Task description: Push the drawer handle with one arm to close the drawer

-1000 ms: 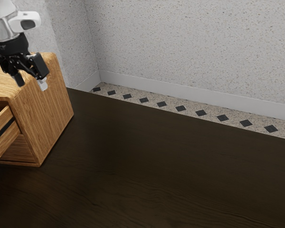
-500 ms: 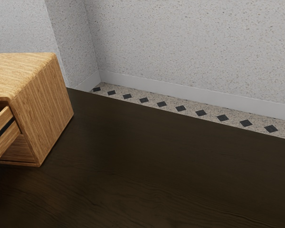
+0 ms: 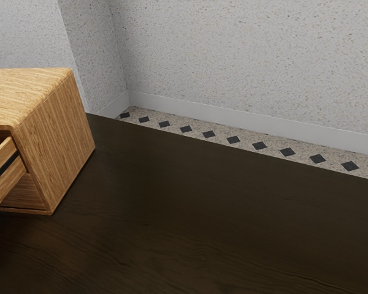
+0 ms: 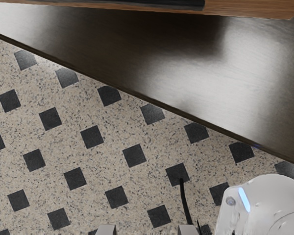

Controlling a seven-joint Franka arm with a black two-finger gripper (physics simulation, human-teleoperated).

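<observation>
The wooden cabinet [image 3: 55,141] stands at the exterior view's left, its drawer [image 3: 6,184] pulled out past that view's left edge. A dark strip [image 3: 1,172] runs along the drawer; I cannot tell whether it is the handle. In the wrist view, a wooden front [image 4: 255,9] with a long black strip [image 4: 137,4] lies along the upper edge. My gripper [image 4: 147,229] has its two pale fingertips wide apart at the lower edge, nothing between them, and away from the wooden front.
The dark tabletop [image 3: 202,214] spreads beside the cabinet, with a wall [image 3: 245,61] behind. Beyond the table edge in the wrist view are the tiled floor [image 4: 63,142], a black cable [image 4: 184,198] and the white arm base [image 4: 269,208].
A second ago my gripper hung above the cabinet in the exterior view; it has since moved out past that view's edge. Cabinet and drawer look unmoved.
</observation>
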